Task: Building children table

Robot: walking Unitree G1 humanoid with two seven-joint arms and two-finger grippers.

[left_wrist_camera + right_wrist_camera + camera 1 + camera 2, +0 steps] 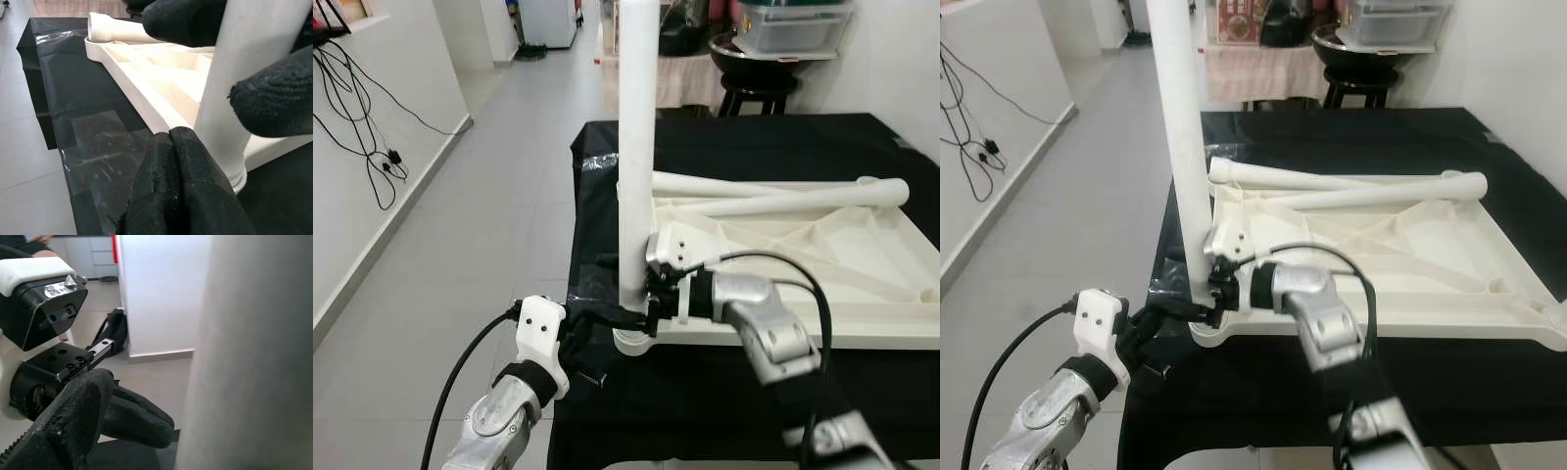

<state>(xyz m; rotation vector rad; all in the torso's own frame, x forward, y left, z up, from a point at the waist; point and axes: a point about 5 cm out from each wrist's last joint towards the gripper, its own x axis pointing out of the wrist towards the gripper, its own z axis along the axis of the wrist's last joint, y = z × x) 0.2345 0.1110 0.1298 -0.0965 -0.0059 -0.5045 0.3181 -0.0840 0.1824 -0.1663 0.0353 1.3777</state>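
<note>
A white table top [803,333] lies upside down on a black-covered table [754,147]. One white leg [637,147] stands upright in the socket at its near left corner. My right gripper [649,294] is open around that leg just above the socket, and the leg [254,357] looms large in the right wrist view. My left gripper [625,319] comes in from the near left, its fingers [181,191] shut together beside the leg's base [239,88]. Two more white legs [803,201] lie loose across the far part of the table top.
The black table's near left corner and edge are beside my left arm, with grey tiled floor [489,215] to the left. Cables [372,147] hang on the left wall. A dark stool [759,83] and a plastic box [793,24] stand behind the table.
</note>
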